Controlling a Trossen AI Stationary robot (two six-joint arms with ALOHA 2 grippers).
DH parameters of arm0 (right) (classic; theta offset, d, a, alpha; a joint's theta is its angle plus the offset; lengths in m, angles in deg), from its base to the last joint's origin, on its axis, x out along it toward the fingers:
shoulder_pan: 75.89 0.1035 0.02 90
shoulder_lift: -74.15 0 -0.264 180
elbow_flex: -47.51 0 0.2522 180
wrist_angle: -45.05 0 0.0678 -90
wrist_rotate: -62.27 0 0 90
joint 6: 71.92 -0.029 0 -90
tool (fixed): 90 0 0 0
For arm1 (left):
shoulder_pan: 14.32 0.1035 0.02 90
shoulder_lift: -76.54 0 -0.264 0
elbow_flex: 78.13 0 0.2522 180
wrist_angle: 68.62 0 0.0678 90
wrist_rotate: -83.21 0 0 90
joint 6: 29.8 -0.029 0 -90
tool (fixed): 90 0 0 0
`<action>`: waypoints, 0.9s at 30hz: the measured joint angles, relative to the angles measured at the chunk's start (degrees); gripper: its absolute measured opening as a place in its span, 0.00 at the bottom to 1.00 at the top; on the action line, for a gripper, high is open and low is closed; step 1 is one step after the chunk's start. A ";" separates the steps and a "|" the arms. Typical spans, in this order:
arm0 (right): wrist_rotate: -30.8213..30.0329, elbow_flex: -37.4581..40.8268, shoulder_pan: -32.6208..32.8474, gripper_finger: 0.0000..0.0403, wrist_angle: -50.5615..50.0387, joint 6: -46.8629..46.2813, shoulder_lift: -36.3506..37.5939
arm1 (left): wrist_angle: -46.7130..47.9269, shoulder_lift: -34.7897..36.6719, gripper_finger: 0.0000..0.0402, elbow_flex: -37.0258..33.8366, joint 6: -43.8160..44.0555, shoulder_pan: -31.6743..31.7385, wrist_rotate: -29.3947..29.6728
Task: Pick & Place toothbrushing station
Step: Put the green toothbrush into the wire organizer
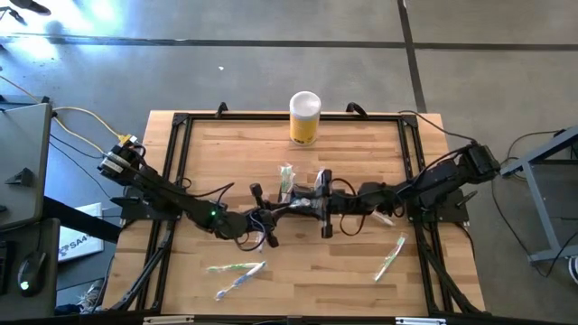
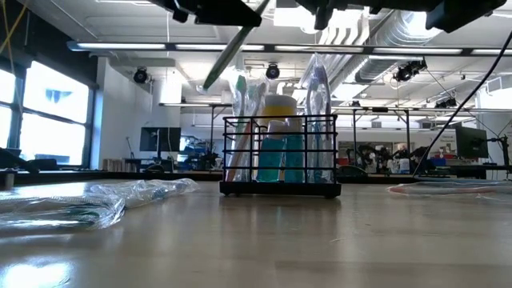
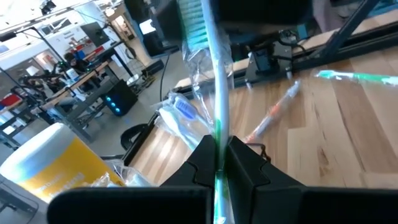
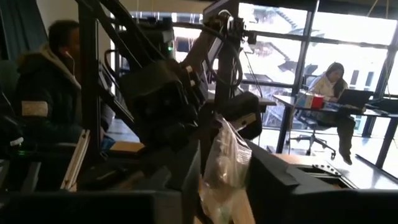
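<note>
The black wire-mesh caddy (image 2: 280, 156) stands mid-table with several wrapped toothbrushes upright in it. In the high view it is mostly hidden under both grippers (image 1: 302, 194). My left gripper (image 3: 217, 168) (image 1: 260, 224) is shut on a green wrapped toothbrush (image 3: 214, 93), just left of and above the caddy. My right gripper (image 4: 224, 186) (image 1: 322, 206) hovers over the caddy, fingers apart on either side of the clear wrapper (image 4: 227, 155) of the toothbrush in my left gripper. I cannot tell whether they touch it. My left gripper pinches the green toothbrush's handle (image 3: 217, 140), inside its clear wrapper, between its two fingers. The bristle head (image 3: 199, 25) sticks out beyond the fingertips. The brush is lifted clear and slants above the caddy's left side (image 2: 232, 48).
A yellow cylinder with a white lid (image 1: 305, 117) stands behind the caddy at the far edge. Wrapped toothbrushes lie loose at the near left (image 1: 237, 268) and near right (image 1: 390, 257). A black frame (image 1: 181, 122) rims the table. People (image 4: 50, 81) are in the room beyond.
</note>
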 joint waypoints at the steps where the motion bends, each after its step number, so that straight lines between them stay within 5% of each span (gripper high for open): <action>1: -0.07 -0.06 0.00 0.23 -0.68 0.02 0.00 | 0.00 0.00 0.02 0.00 -0.19 0.00 -0.05; 7: 0.38 -0.06 0.08 0.04 -1.98 2.20 0.00 | 0.49 0.00 0.03 0.00 -0.27 0.02 -0.22; 19: -0.12 -0.02 0.76 0.04 -2.65 3.04 0.00 | 1.75 0.09 0.35 0.00 -4.45 0.04 -6.72; 27: -11.49 0.03 6.36 0.04 -9.85 9.19 3.99 | 5.19 0.31 0.56 0.00 4.35 -1.19 -5.97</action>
